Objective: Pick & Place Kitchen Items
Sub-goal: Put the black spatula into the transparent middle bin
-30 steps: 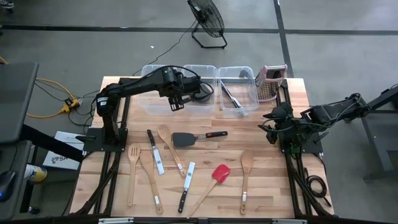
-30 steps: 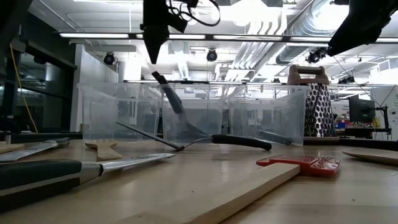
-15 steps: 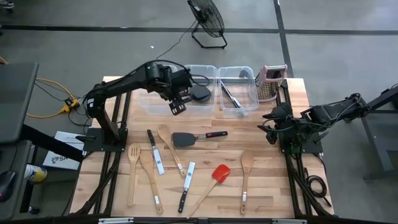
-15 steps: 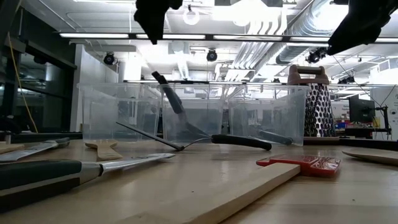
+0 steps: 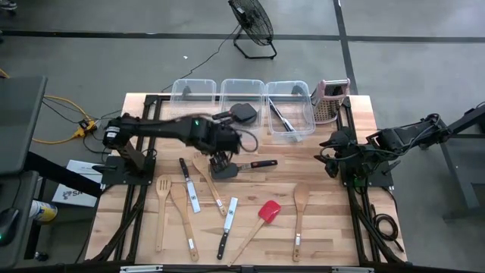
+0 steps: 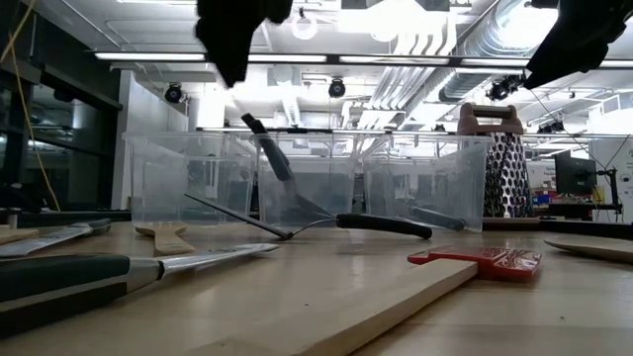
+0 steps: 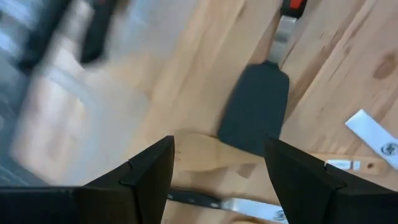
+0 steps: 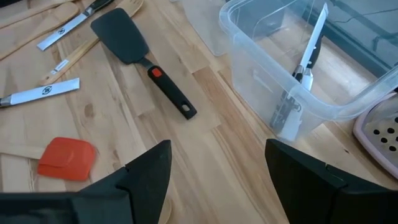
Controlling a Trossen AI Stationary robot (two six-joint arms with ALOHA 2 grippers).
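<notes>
My left gripper (image 5: 220,159) is open and empty. It hovers over the head of a black turner (image 5: 235,167) that lies flat mid-table; the left wrist view shows that head (image 7: 255,115) and a wooden spoon's bowl (image 7: 202,152) between my fingers. Wooden spoons and spatulas (image 5: 182,216), two knives (image 5: 189,187), and a red-headed spatula (image 5: 267,211) lie flat nearer the front. Another black turner (image 5: 242,114) leans in the middle clear bin (image 5: 227,87). My right gripper (image 5: 331,154) is open and empty, waiting at the table's right edge.
Three clear bins stand in a row at the far edge; the right one (image 5: 292,87) holds a few utensils (image 8: 305,68). A metal box grater (image 5: 330,100) stands beside it at the far right. Bare wood lies between the bins and the utensils.
My left gripper has come away from above the bins and swung toward the table's near edge, ending over the black turner mid-table. The turner leaning in the middle bin has stayed where it was.
</notes>
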